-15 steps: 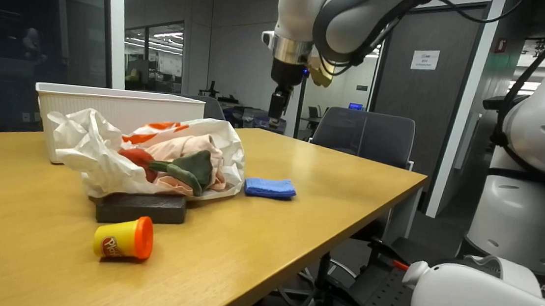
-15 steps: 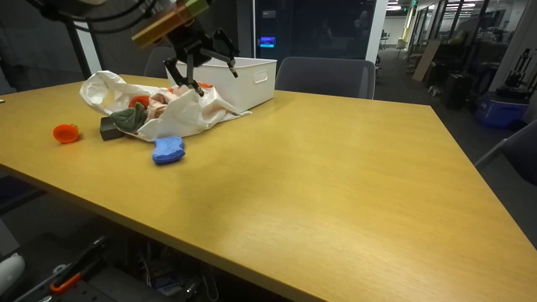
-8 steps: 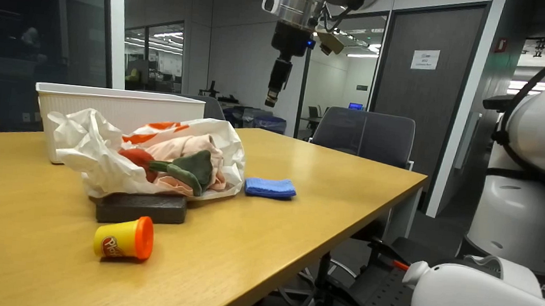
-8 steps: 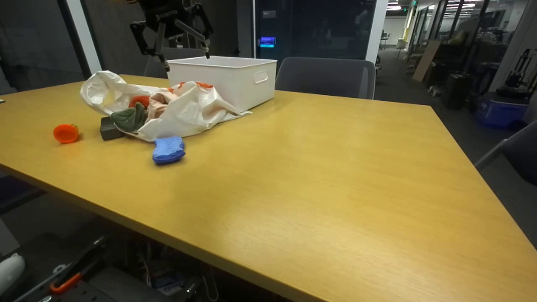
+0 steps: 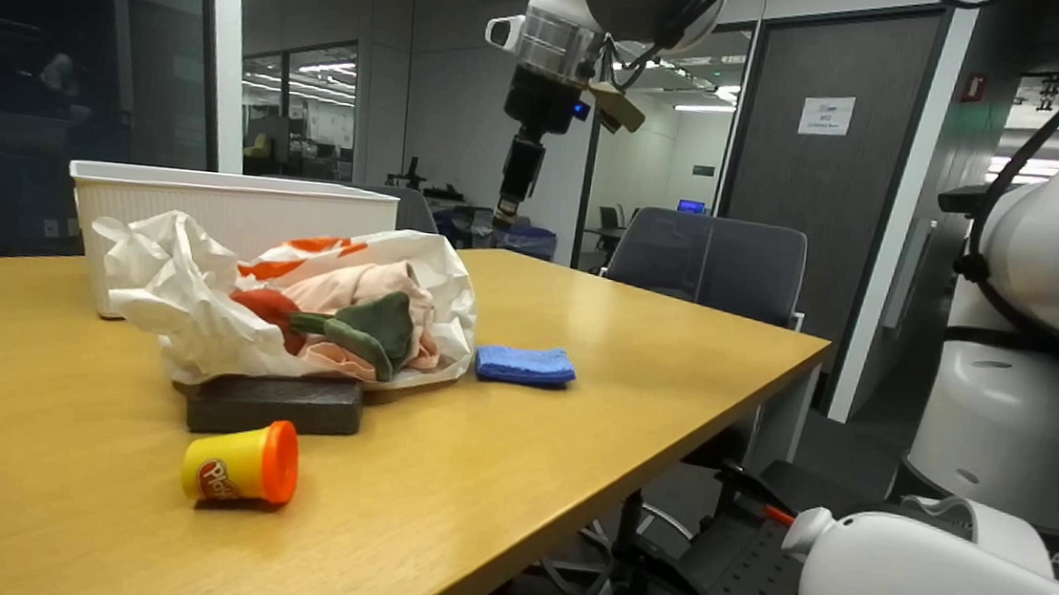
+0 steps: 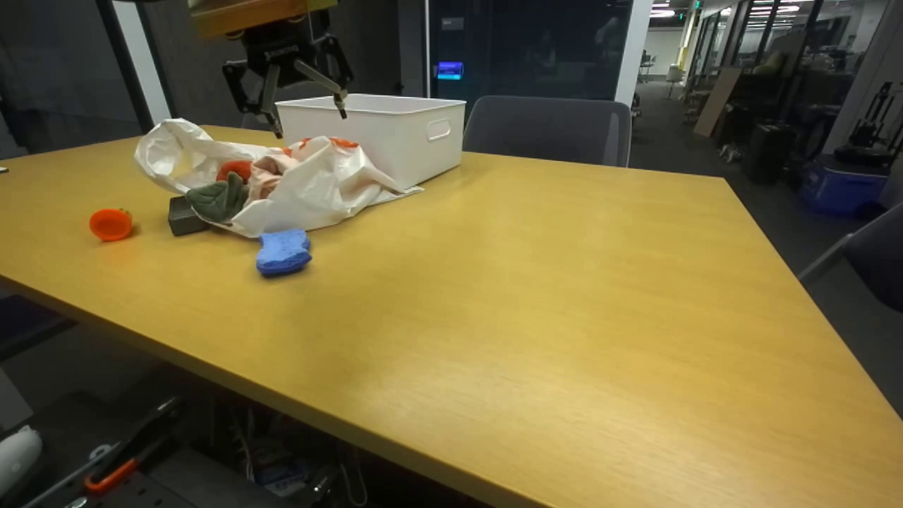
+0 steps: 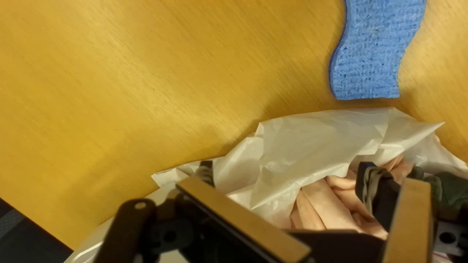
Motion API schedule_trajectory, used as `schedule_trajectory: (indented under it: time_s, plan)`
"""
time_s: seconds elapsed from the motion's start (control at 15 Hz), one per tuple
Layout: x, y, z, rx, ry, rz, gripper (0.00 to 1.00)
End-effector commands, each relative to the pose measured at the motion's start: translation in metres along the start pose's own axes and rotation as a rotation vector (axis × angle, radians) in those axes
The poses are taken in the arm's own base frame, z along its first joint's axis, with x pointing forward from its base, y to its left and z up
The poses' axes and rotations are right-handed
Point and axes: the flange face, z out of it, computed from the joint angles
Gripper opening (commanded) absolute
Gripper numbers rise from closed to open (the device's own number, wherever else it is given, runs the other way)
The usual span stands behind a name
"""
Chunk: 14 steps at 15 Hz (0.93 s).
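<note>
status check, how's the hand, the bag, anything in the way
Hand open, empty, above bag. Bag on table, pink cloth inside. Possible obstacles: box and sponge, beside bag.

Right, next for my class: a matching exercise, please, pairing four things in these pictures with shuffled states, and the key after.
Things
1. yellow tub
2. white bin
3. plastic bag
4. fingers

States
A. apart, gripping nothing
B. upright, open at the top
C. on its side, orange lid on
D. crumpled, pink cloth inside

Pairs: 1-C; 2-B; 3-D; 4-A
</note>
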Motion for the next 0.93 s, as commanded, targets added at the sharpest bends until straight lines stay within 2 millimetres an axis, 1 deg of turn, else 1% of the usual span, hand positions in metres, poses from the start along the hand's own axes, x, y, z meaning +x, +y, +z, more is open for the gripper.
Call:
schedule_trajectory:
  time_s: [0.0,0.13,0.27,0.4,0.6,0.73,0.87]
  plan:
    - [0.009,0.005,0.017,0.01,0.024,-0.025,1.0]
    - [0.01,0.002,0.028,0.032,0.004,-0.026,1.0]
    - [0.029,-0.02,0.042,0.056,-0.016,-0.029,1.0]
    - [0.04,-0.033,0.051,0.086,-0.028,-0.044,1.0]
    - [0.057,-0.056,0.058,0.07,-0.025,-0.125,1.0]
    - [0.065,-0.06,0.06,0.024,-0.018,-0.187,1.0]
    - [0.068,-0.057,0.061,-0.027,-0.021,-0.245,1.0]
